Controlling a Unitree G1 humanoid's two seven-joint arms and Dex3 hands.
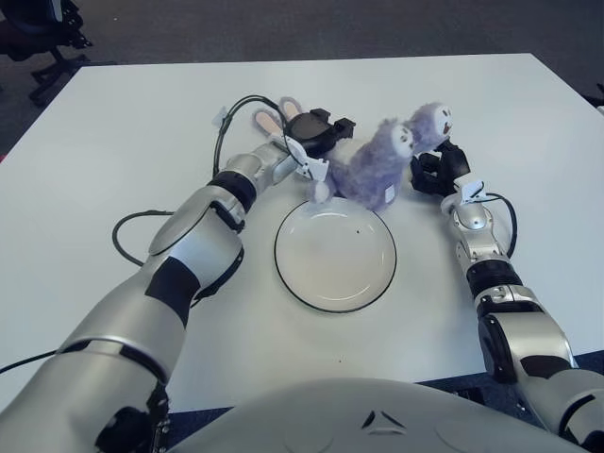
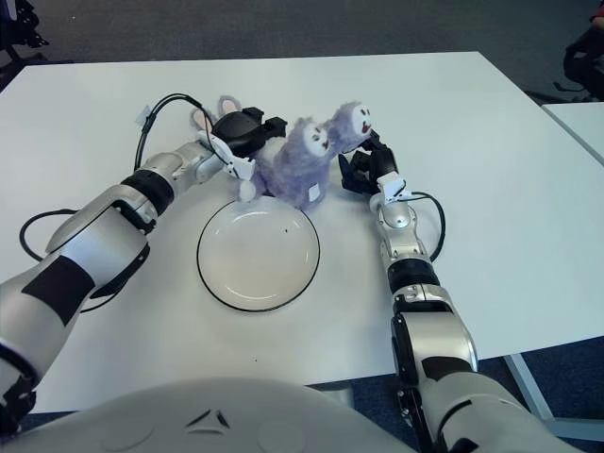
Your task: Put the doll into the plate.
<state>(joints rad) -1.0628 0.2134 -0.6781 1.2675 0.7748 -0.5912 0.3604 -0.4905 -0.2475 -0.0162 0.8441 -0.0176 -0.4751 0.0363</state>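
A fluffy purple bunny doll lies on the white table just beyond the far rim of the white, black-edged plate. Its pink-lined ears stick out to the left and its white-soled feet point up at the right. My left hand is curled over the doll's head end. My right hand is nearly closed beside the doll's raised leg at its right end. The doll's body hangs slightly over the plate's far edge; a white paw touches the table beside the rim. The plate holds nothing.
A black cable loops on the table left of my left arm, and another loop arcs behind the left wrist. The table's right edge shows in the right eye view, with dark floor beyond.
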